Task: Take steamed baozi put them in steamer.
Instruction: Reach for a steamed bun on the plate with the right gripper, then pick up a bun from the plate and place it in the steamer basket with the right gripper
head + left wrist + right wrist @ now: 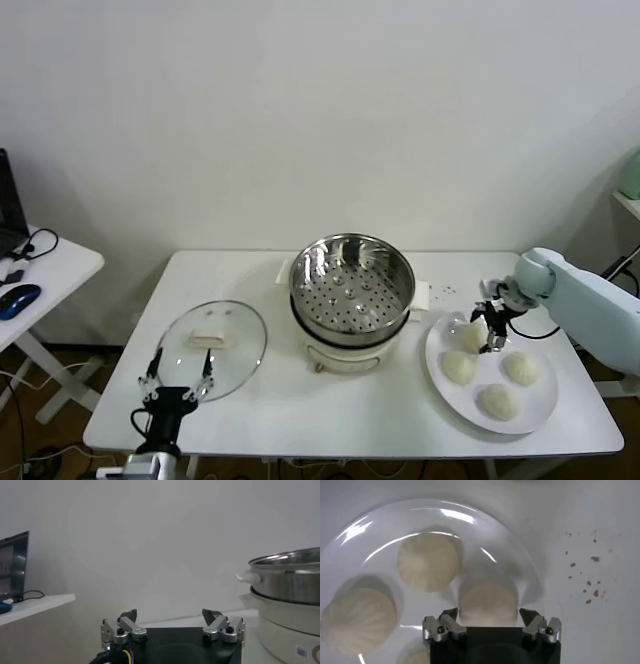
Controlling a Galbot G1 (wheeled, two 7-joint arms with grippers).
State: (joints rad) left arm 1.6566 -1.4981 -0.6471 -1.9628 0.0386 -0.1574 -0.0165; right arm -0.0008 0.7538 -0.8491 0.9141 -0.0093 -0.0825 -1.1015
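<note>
Stainless steel: the steamer [351,289] stands on its white cooker base mid-table, its perforated floor bare; no bun is in it yet. It serves as the landmark below.
Step in hand: the first pick. The right gripper [492,330] hangs over the white plate [540,410] to the steamer's right, fingers either side of the bun nearest the steamer [488,603].
Right tool state: in the right wrist view the fingers [446,625] flank the bun's dome with a visible gap between their tips; whether they already press the dough I cannot tell.
Task things: four steamed baozi [459,367] lie on the plate, all apart from the steamer; three sit free toward the plate's near and far-right side.
Next move, as I judge: pinch gently, lift straight up clear of the neighbouring buns, carry left over the steamer's rim and lower into the basket.
Risk: soft dough may dent or slip; the raised rim must be cleared.
Left gripper [178,377]: parked at the near table edge, left of the steamer, fingers spread and holding nothing.
Around: a glass lid [212,345] lies flat left of the steamer, out of the carrying path; dark crumbs [585,575] speckle the table [300,420] beside the plate.
In the way: nothing between plate and steamer.
</note>
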